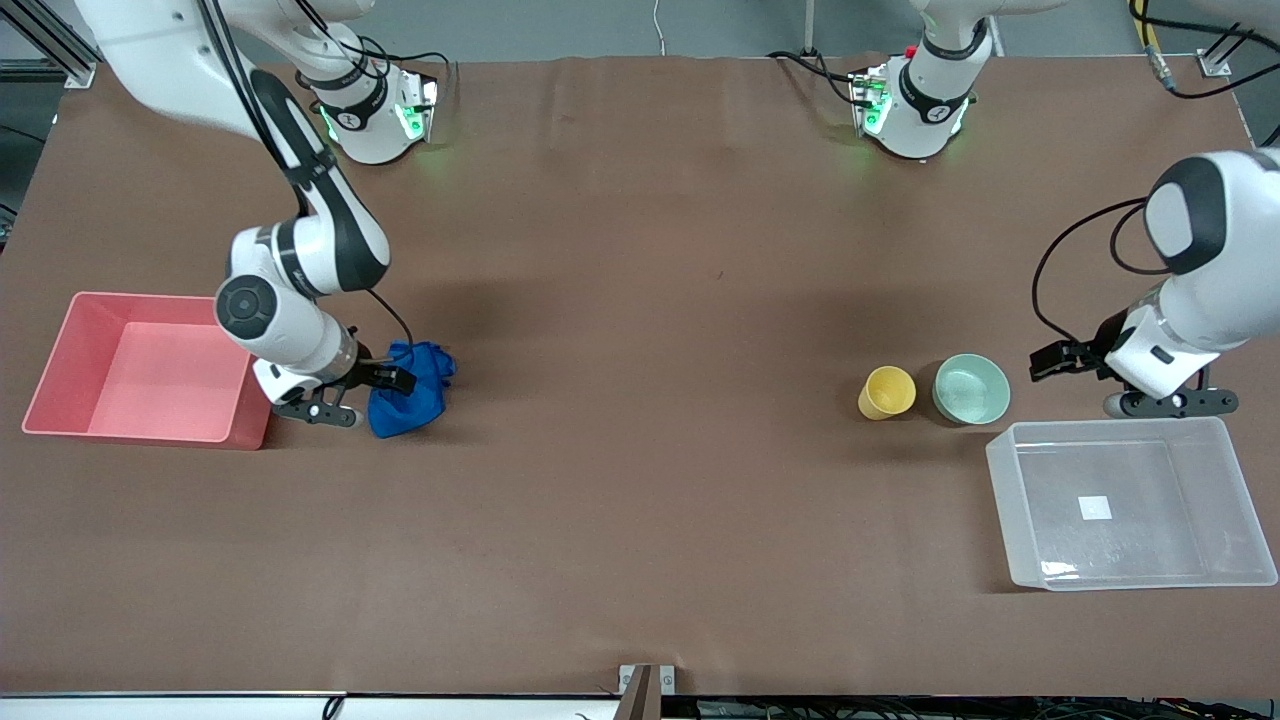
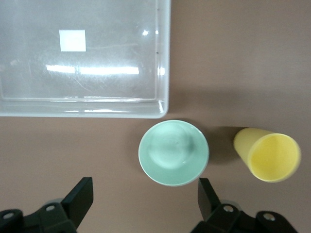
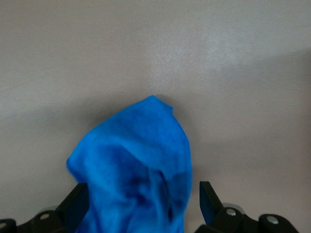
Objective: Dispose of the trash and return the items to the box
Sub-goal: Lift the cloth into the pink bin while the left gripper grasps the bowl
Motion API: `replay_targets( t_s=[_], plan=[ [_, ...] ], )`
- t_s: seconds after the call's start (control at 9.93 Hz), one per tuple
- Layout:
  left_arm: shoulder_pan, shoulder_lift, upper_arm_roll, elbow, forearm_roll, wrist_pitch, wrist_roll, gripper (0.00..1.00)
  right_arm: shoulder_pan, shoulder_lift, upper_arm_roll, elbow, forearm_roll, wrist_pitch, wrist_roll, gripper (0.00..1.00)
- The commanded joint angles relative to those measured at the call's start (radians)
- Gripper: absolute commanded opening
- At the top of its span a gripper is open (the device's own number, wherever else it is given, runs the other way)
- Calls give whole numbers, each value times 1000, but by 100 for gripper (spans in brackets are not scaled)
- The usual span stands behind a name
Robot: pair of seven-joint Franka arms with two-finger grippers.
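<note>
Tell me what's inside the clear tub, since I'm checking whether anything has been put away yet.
Only a white sticker on the bottom of the clear tub. The yellow cup and green bowl sit outside on the table. Nothing hides the inside.

Two Franka arms work at one brown table (image 1: 640, 520); each carries one two-finger gripper, so two grippers: the right gripper (image 1: 372, 392) and the left gripper (image 1: 1098, 378); one blue cloth wad (image 1: 410, 390); one yellow cup (image 1: 886, 392); one mint-green bowl (image 1: 971, 388); two rectangular containers: one pink bin (image 1: 60, 372), one clear plastic tub (image 1: 1010, 520); one white square sticker (image 1: 1095, 507) on the tub's bottom.
</note>
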Motion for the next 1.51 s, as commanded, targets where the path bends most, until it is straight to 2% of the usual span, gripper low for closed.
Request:
replay_targets(
  t_s=[0.0,0.1,0.2,0.3,0.4,0.81,0.91,1.01,1.21,1.41],
  plan=[
    [12,69,-3,-98,20,144,9,96,4,30,0,-29,-2,56,10,100],
    [12,92,-3,-105,20,169,9,96,6,39,0,-29,-2,62,12,100],
    [14,117,-3,-106,20,179,9,96,6,47,0,-29,-2,62,10,78],
    [18,144,-3,-109,20,201,9,95,6,47,0,-24,-2,47,10,24],
    [20,176,-3,-111,20,233,9,94,3,47,0,-21,0,44,12,3],
    [21,235,-3,-120,20,272,9,89,0,39,3,-4,0,26,27,1],
    [21,241,-3,-125,20,278,9,86,-5,10,11,37,1,-90,26,1],
    [24,244,-3,-126,20,288,9,81,-6,-33,9,122,3,-293,32,1],
    [24,267,-6,-125,20,301,9,60,-38,-117,6,285,3,-616,3,1],
    [24,270,-7,-125,20,314,7,28,-87,-201,-35,342,-5,-756,-186,2]
  ],
)
